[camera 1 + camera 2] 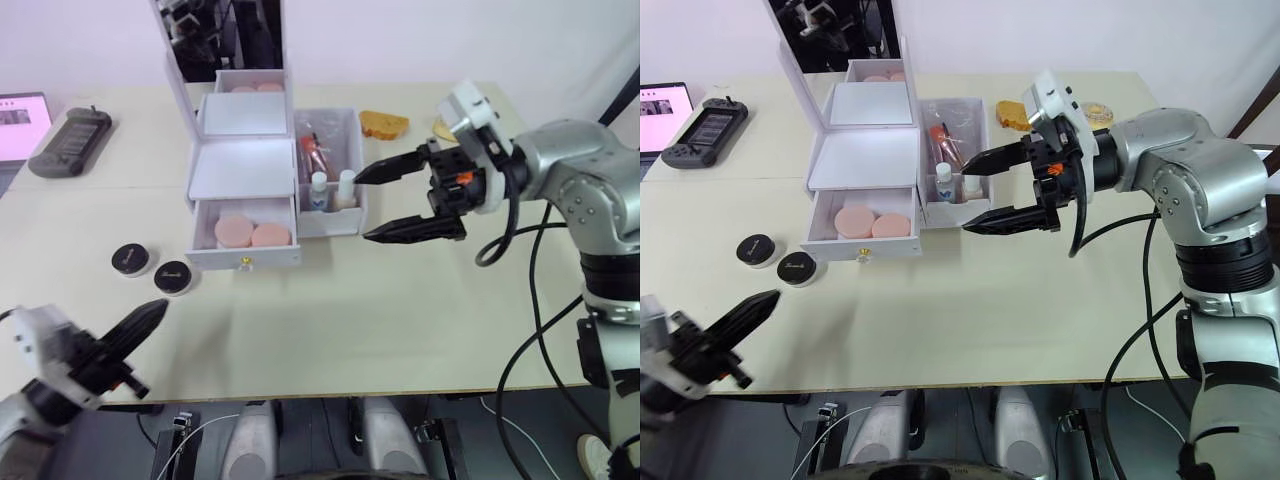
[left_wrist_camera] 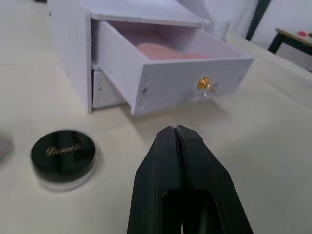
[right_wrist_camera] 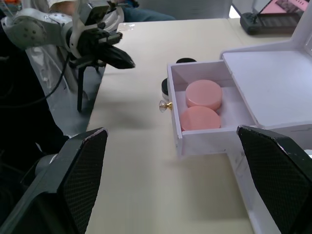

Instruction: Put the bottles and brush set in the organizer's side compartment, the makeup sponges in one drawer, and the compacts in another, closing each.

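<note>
Two peach-pink round makeup sponges (image 1: 252, 233) lie in the white plastic organizer's (image 1: 243, 160) open lower drawer (image 1: 243, 256), centre-left of frame; right gripper (image 1: 395, 203) gapes empty beside it, left gripper (image 2: 179, 134) pinched closed, empty; a skewed push could shift the box

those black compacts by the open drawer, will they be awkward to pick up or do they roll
The compacts lie flat on their wide faces, so they probably won't roll. They sit low on the table, so a side pinch looks tight. The glossy black lids may slip. They look rigid and probably light.
</note>
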